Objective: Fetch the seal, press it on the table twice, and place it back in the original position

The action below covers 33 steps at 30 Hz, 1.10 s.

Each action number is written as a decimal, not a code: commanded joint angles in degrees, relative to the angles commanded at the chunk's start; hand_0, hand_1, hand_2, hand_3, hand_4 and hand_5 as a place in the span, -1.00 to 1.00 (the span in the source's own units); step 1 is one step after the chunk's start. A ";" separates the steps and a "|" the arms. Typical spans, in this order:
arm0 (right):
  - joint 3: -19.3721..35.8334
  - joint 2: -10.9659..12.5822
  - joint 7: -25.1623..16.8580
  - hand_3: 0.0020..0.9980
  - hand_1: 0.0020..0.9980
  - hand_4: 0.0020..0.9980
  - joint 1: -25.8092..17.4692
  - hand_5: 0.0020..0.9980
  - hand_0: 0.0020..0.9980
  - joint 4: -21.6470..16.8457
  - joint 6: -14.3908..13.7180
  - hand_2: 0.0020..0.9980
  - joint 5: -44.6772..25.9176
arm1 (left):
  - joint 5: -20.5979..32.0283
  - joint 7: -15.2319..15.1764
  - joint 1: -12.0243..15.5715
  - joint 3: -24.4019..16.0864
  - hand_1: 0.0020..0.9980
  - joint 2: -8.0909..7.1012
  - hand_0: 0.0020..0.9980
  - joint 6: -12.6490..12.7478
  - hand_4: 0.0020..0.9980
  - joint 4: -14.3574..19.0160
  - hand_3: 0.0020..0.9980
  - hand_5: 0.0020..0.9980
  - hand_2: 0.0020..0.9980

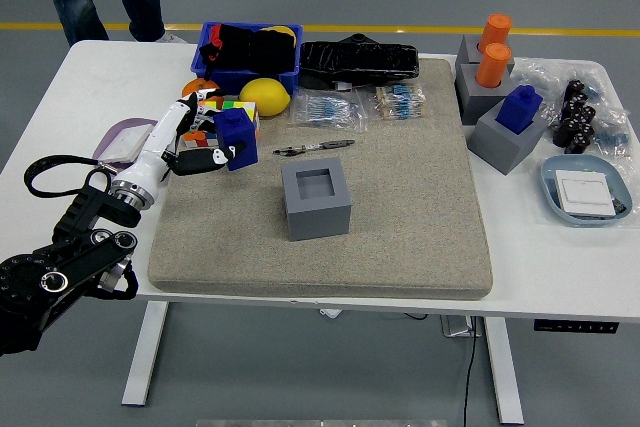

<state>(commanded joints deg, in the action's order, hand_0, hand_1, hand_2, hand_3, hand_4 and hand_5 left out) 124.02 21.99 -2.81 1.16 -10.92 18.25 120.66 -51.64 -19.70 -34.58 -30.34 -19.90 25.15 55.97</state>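
We see the left hand [203, 139] clamped on the blue seal [237, 137], its white fingers [196, 158] wrapped around the seal's left side. The seal sits tilted in that grip, at the left edge of the beige mat [400, 207] and well to the left of the grey holder [316, 199], whose square socket stands empty. Just behind the seal we see a colourful cube [232, 107], with a yellow lemon [264, 96] beside it and a blue bin [250, 55] farther back. A pen [314, 148] lies on the mat between the seal and the holder, a little behind both. Far to the right of the holder, another blue seal [520, 107] stands in its own grey block [505, 139] on the white table [90, 97].
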 joint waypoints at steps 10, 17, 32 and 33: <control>-0.13 0.05 -0.15 0.60 0.62 0.97 -0.21 0.39 0.83 -0.01 0.01 0.62 0.04 | 1.28 -1.78 0.71 1.33 -0.10 0.39 0.14 0.92 0.37 -2.30 0.65 -1.00 -0.17; -0.29 0.02 -0.17 0.60 0.62 0.97 -0.14 0.39 0.83 -0.07 0.12 0.62 -0.15 | 2.52 -3.34 1.71 2.04 -0.10 1.15 0.14 1.62 0.37 -4.22 0.65 -1.00 -0.17; -0.37 -0.05 -0.27 0.60 0.62 0.97 -0.13 0.39 0.83 -0.09 0.17 0.62 -0.28 | 5.06 -6.50 2.88 4.37 -0.09 2.93 0.13 3.54 0.36 -7.55 0.64 -1.00 -0.17; -0.38 -0.06 -0.27 0.60 0.62 0.97 -0.13 0.39 0.83 -0.09 0.19 0.62 -0.30 | 5.27 -6.61 2.93 4.56 -0.09 3.00 0.13 3.55 0.36 -7.76 0.64 -1.00 -0.17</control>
<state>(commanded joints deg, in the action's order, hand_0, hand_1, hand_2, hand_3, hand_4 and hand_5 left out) 123.64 21.93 -3.08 1.03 -11.01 18.44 120.36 -46.37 -26.31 -31.65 -25.78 -16.90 28.70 48.21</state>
